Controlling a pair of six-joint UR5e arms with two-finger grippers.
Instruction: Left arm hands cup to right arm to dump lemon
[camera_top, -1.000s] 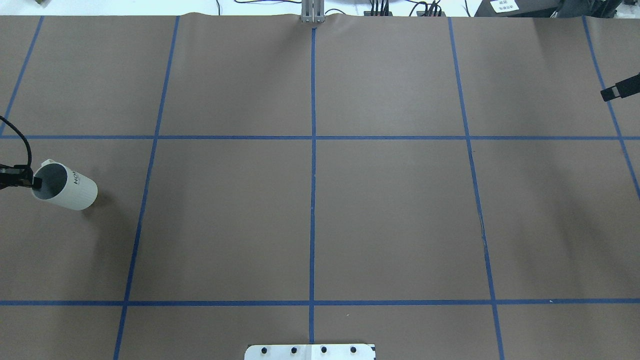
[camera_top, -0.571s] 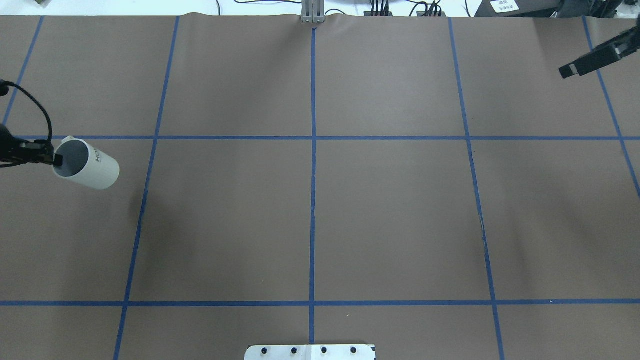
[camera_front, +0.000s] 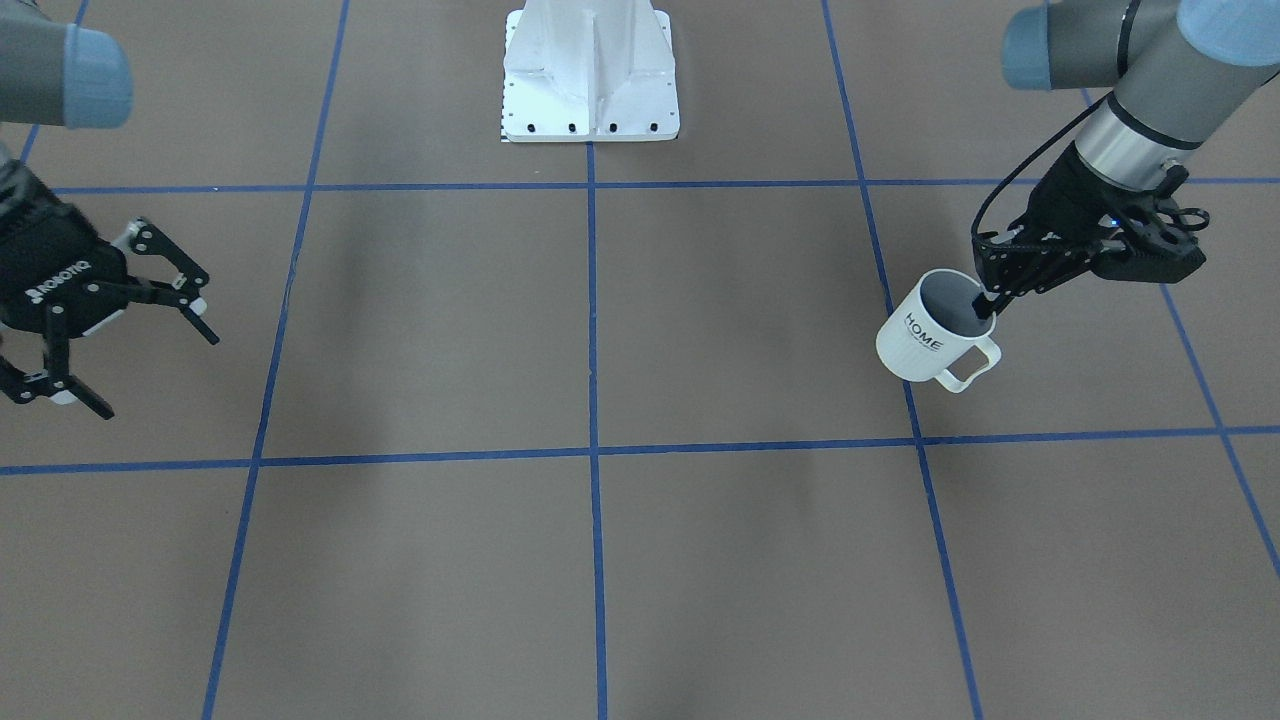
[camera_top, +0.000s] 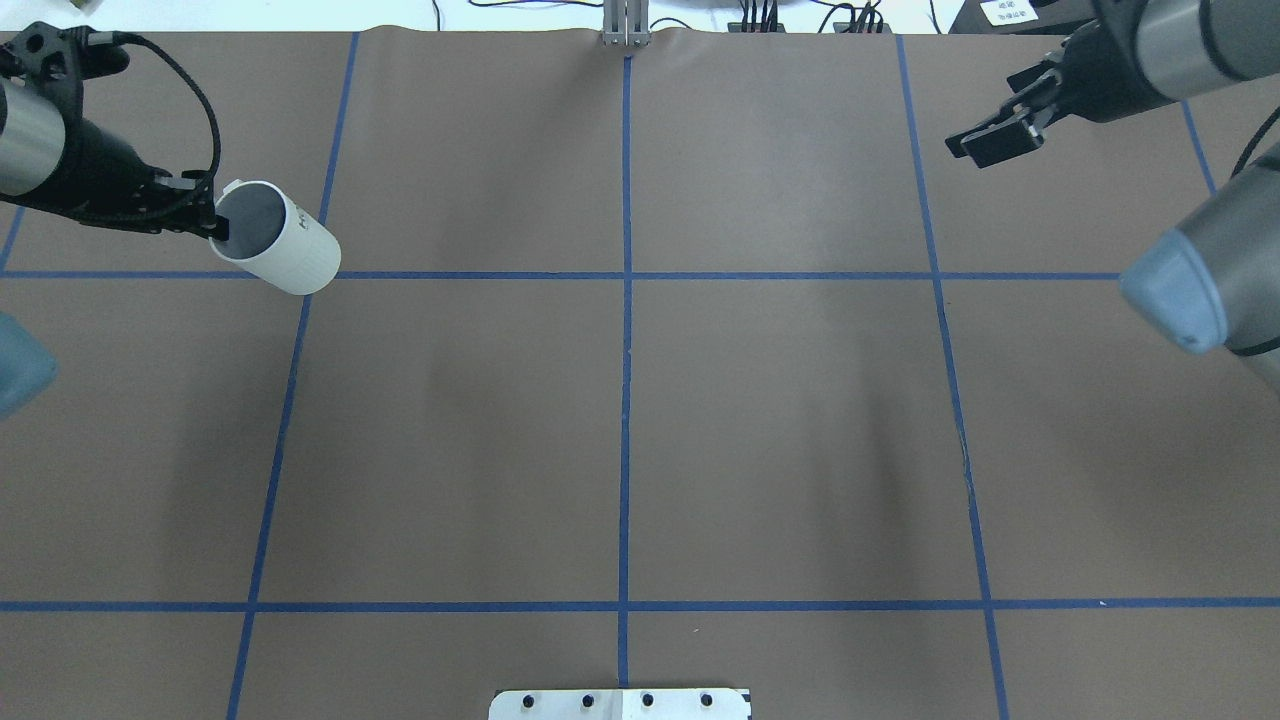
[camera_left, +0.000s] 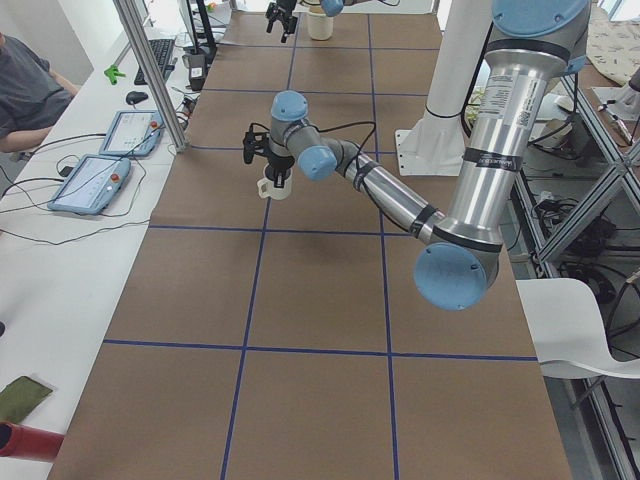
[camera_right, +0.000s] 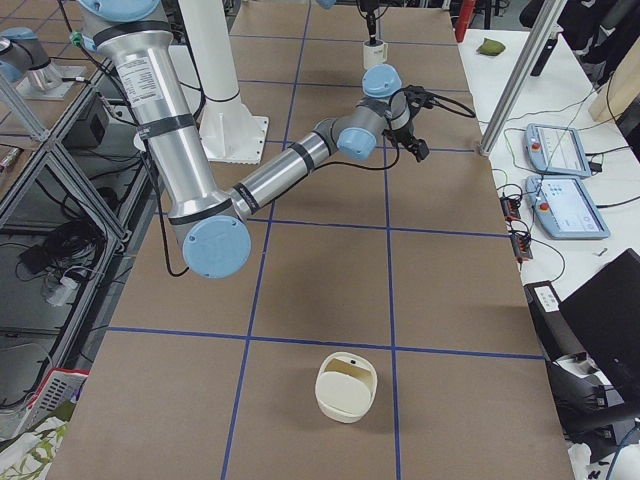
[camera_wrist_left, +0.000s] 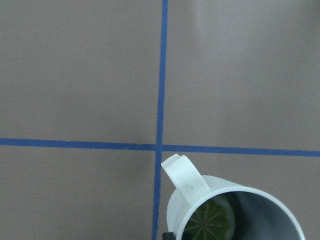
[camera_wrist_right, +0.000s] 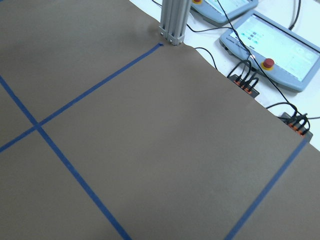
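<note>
The bench (camera_top: 780, 420) is covered in brown sheeting and divided into rectangles by blue tape lines (camera_top: 625, 400). My left arm (camera_front: 1150, 90) reaches in over one end of the bench and my right arm (camera_top: 1200, 270) over the opposite end. The left end effector (camera_front: 985, 305) is clenched on the rim of the cup (camera_front: 925, 340), one finger inside the mouth and the other against the outer wall. The right end effector (camera_front: 158, 372) is released, its fingers spread wide with nothing between them, well apart from the cup. The cup hangs tilted below the left end effector, beside a tape crossing on my left part of the bench. Its "HOME" lettering and its squarish handle are turned to the operators' side. The lemon (camera_wrist_left: 210, 222) lies inside the cup, at the bottom of the grey interior, on the handle side in the left wrist view.
</note>
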